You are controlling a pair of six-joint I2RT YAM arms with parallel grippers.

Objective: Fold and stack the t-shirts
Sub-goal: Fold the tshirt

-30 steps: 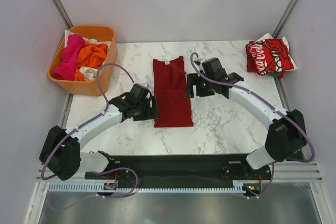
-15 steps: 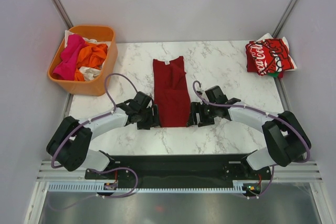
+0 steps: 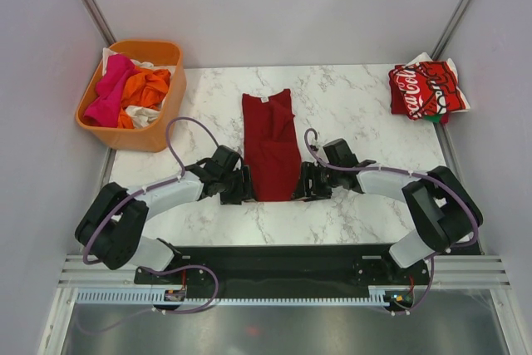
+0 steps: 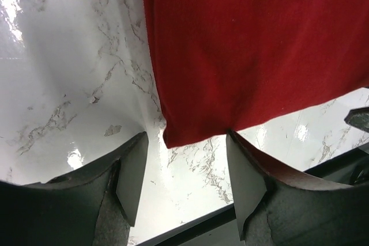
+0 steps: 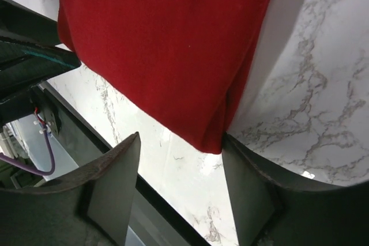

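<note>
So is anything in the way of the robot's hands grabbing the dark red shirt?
Nothing visible. The left gripper and right gripper are open, each with a near corner of the dark-red t-shirt between its fingers. Only the marble table lies around them.

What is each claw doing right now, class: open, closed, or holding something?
Left claw: open, astride a near corner of the dark red shirt, nothing held.
Right claw: open, astride the other near corner, nothing held.

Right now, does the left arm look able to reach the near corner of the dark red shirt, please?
Probably yes: the left end effector is open, the dark red shirt has its near corner lying between the fingers, and nothing covers it.
</note>
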